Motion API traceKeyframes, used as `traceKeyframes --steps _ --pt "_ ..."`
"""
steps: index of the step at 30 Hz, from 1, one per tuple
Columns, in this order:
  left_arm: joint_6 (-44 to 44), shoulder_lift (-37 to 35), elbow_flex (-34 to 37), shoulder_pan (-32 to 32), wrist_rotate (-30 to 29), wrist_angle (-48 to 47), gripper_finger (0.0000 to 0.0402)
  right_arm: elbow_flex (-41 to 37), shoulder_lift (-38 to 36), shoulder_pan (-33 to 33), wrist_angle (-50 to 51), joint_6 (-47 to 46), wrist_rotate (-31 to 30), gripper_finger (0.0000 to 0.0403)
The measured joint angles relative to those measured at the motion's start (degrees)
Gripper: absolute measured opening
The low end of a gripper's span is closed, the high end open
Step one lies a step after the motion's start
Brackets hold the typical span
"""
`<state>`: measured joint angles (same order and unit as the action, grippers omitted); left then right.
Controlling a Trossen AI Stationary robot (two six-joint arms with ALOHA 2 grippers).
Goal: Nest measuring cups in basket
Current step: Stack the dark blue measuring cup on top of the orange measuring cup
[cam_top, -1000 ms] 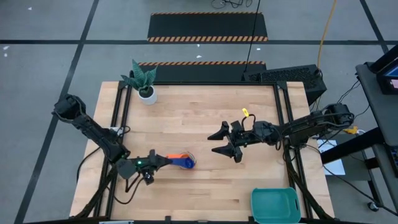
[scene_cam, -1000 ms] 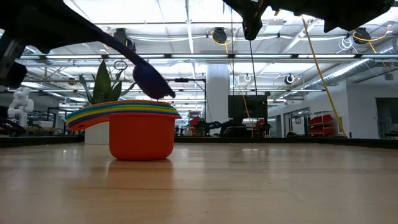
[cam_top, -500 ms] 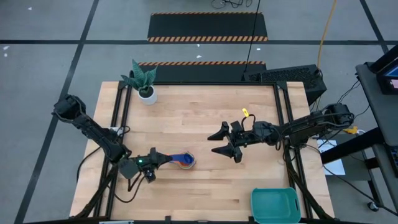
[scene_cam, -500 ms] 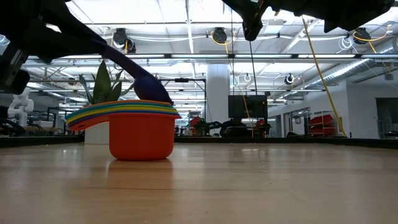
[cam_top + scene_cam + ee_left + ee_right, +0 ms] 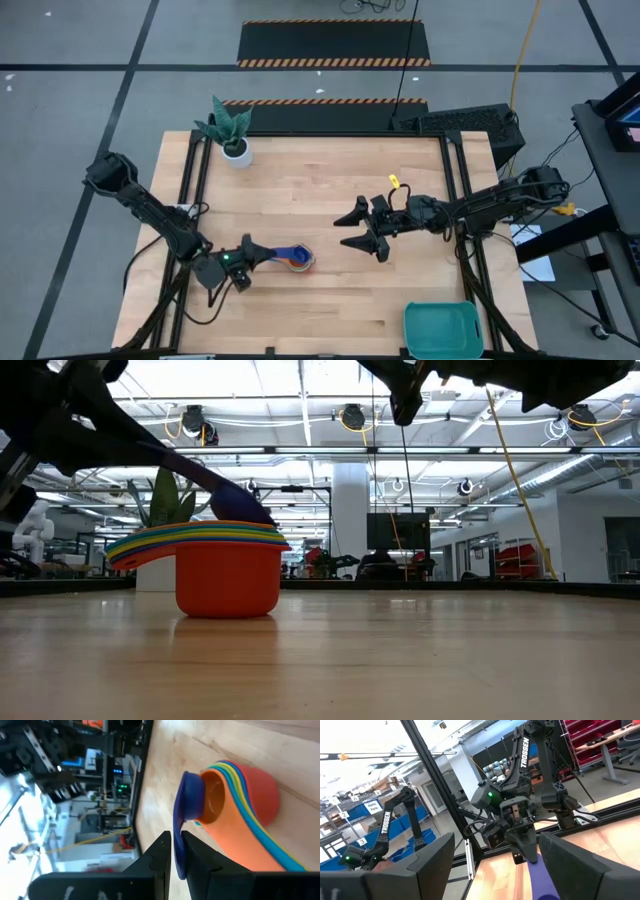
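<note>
One light, stiff navy plastic measuring cup (image 5: 189,800) is hanging by its flat handle, pinched in the left gripper (image 5: 176,851); right gripper (image 5: 362,228) is gaping, idle.

basket (image 5: 443,331) cut by the high view's bottom edge, nested cups' (image 5: 226,572) orange inside showing

left tool (image 5: 254,252): low at near-left, fingers pinched close | right tool (image 5: 362,228): raised mid-table, fingers spread wide
</note>
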<state>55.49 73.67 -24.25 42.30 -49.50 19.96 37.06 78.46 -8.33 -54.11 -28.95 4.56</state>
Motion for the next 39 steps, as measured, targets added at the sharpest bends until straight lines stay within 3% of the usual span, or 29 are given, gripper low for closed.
traceKeyframes --steps 8,14,28,32,39 --pt "-13.6 -4.4 0.0 0.0 1.3 -2.4 0.0047 0.0 0.0 -0.5 -0.2 1.2 0.0 0.0281" --pt "-22.1 -8.1 0.0 0.0 6.4 -7.9 0.0047 0.0 0.0 -0.5 -0.2 1.2 0.0 0.0281" --pt "-36.2 -8.9 0.0 0.0 9.1 -11.7 0.0047 0.0 0.0 -0.4 -0.2 1.2 0.0 0.0281" --pt "-40.5 -8.9 0.0 0.0 12.4 -11.7 0.0047 0.0 0.0 -0.4 -0.2 1.2 0.0 0.0281" --pt "-41.8 -8.9 0.0 0.0 13.5 -12.2 0.0047 0.0 0.0 -0.4 -0.2 1.2 0.0 0.0282"
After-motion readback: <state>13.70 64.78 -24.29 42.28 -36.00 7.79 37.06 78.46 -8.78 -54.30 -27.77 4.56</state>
